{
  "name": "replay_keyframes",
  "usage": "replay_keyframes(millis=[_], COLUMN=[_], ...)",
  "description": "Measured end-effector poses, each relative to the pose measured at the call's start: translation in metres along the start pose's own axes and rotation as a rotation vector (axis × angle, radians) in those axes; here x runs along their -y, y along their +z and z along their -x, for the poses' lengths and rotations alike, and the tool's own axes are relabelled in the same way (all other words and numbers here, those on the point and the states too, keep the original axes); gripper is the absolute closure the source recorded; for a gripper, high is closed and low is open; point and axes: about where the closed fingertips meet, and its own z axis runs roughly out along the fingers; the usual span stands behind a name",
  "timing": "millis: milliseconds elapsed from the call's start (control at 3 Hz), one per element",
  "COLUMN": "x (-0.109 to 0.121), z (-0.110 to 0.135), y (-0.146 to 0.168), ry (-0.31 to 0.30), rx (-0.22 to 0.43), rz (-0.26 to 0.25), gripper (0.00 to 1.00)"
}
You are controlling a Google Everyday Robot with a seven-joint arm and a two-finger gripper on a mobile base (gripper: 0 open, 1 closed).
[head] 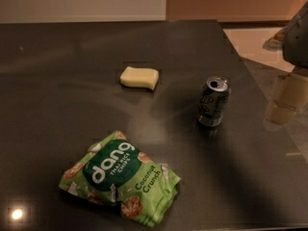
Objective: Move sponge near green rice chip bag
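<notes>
Well apart: sponge (139,77) at centre, gripper (288,99) at far right edge, its state unclear.

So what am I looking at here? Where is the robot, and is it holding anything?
This is one camera picture, looking down on a dark table; where the camera is mounted is not on record. The robot is almost wholly out of view. Only the end of its arm, the cream-coloured tool, shows at the picture's right edge, away from everything. I see nothing in it. Three things sit on the table, all apart: a pale yellow sponge toward the back, an upright silver drink can to its right, and a crinkled green rice chip bag at the front.
</notes>
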Motion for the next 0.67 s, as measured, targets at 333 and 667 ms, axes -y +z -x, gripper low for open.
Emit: replay_keyframes(millis=[333,667], x=[0.000,0.012], z=[0.000,0.012], y=[-0.001,0.005], ry=[-0.001,-0.011], rx=[0.001,-0.004], rz=[-0.002,0.022], gripper=[0.00,0.00])
